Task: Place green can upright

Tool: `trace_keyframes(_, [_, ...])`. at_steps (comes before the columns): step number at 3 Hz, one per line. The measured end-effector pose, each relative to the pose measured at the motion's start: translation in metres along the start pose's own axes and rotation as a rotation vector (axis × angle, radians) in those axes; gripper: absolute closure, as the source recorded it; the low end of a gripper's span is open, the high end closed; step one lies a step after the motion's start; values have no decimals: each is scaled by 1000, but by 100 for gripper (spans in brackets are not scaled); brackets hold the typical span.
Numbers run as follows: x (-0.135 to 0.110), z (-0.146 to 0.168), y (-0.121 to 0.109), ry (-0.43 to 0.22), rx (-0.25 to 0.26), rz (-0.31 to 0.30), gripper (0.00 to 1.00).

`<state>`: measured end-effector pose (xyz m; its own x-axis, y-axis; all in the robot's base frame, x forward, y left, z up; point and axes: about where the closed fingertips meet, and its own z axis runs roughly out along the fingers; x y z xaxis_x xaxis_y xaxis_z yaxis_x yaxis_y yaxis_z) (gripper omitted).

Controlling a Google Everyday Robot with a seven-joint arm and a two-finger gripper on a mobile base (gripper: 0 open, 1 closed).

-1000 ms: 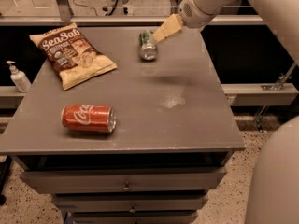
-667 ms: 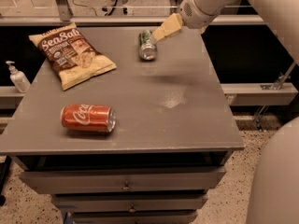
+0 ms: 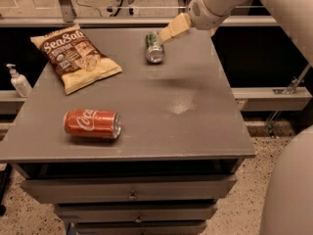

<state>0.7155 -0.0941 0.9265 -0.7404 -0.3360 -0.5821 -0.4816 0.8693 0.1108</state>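
Nothing has visibly shifted over the last second: hand and cans sit where they were.

Nearest me, below the front edge of the desk point(image 3: 205, 131), are the drawers point(image 3: 132, 190). On the near left of the top a red Coca-Cola can point(image 3: 92, 124) lies on its side. Further back on the left is a chip bag point(image 3: 76, 58), and off the desk's left edge stands a soap bottle point(image 3: 18, 81) on a lower ledge.

At the far end, right of the bag, the green can point(image 3: 154, 48) lies on its side with one silver end towards me. The hand point(image 3: 165, 35) comes in from the upper right, its tip at the can's far end as I see it, though whether touching it, beside it or above it I cannot tell. The hand is released, not clenched.

I judge the can light, thin-walled and smooth, free to roll sideways if nudged and easy to dent under a hard squeeze; full or empty, I cannot say. I would grip across the middle of its round body, not the rims, then tip it onto its base.
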Motion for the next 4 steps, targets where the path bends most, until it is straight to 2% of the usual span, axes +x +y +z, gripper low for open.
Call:
trace_keyframes(1, [-9,-1,7,7,42,86,0])
trace_keyframes(2, [-22,14,25,40,73,213,0])
trace_keyframes(3, [-34,32,40,65,94,313,0])
trace_keyframes(4, [-49,55,54,68,93,360,0])
